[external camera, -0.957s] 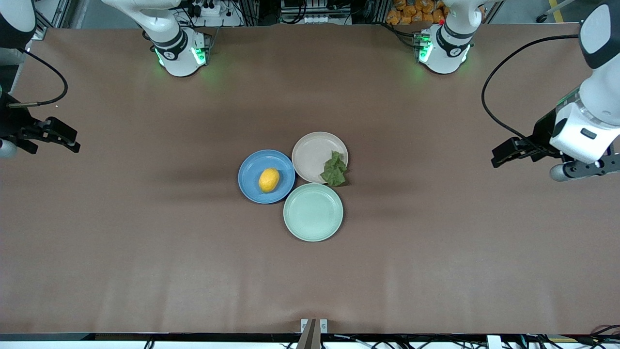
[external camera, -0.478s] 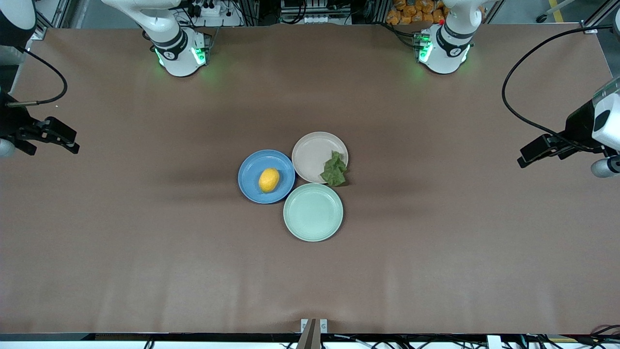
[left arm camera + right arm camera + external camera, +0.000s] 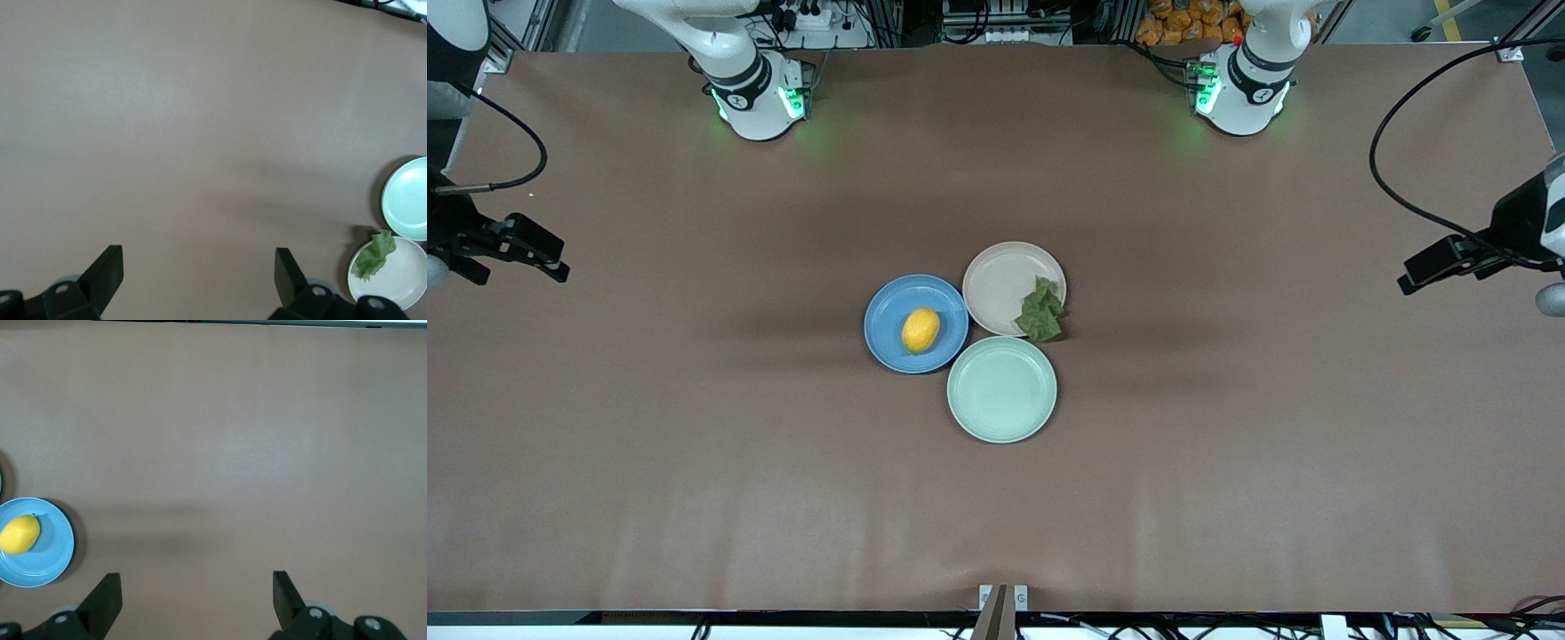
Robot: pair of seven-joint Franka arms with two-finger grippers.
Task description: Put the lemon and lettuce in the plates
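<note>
The yellow lemon [image 3: 920, 330] lies in the blue plate [image 3: 889, 311] at mid-table; both also show in the right wrist view, lemon [image 3: 19, 534] in plate [image 3: 53, 553]. The dark green lettuce [image 3: 1040, 310] rests on the rim of the beige-pink plate [image 3: 1000, 280], partly hanging over its edge; it shows too in the left wrist view [image 3: 375, 253] on that plate [image 3: 400, 273]. My left gripper [image 3: 1436, 267] is open and empty over the table's edge at the left arm's end. My right gripper [image 3: 538, 258] is open and empty over the right arm's end.
A pale mint-green plate [image 3: 1001, 388] sits empty, touching the other two and nearest the front camera; it also shows in the left wrist view [image 3: 408, 199]. The brown table [image 3: 694, 444] spreads bare around the plates. Both arm bases stand along the edge farthest from the front camera.
My left gripper has drawn away from the plates toward the left arm's end of the table. My right gripper has barely shifted. Lemon and lettuce have not moved.
</note>
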